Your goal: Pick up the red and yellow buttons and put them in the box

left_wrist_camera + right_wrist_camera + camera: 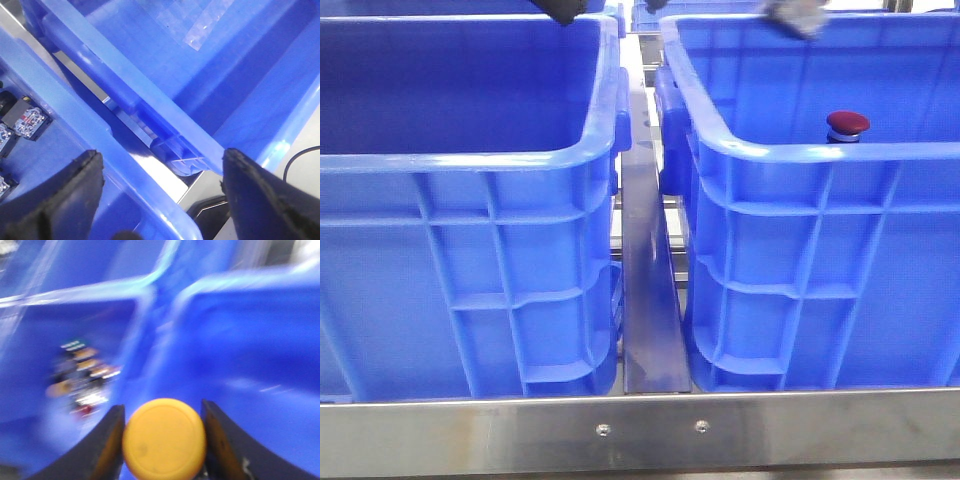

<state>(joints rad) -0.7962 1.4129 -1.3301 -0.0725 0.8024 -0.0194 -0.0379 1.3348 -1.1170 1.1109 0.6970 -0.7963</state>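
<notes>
The red button [847,125] stands upright inside the right blue box [800,152], near its front wall. My right gripper [162,410] is shut on the yellow button [164,440], whose round cap fills the gap between the fingers. It is held above blue crate walls in a blurred view. In the front view the right gripper [798,15] is a blur over the far part of that box. My left gripper [162,195] is open and empty, over the rims of two adjoining crates. It shows in the front view [563,10] at the top edge.
A second blue crate [470,160] stands at the left, with a metal strip [648,290] between the two. More blue crates lie behind. Small switch parts [27,120] lie in a far crate, and a blurred pile of parts [82,375] shows in the right wrist view.
</notes>
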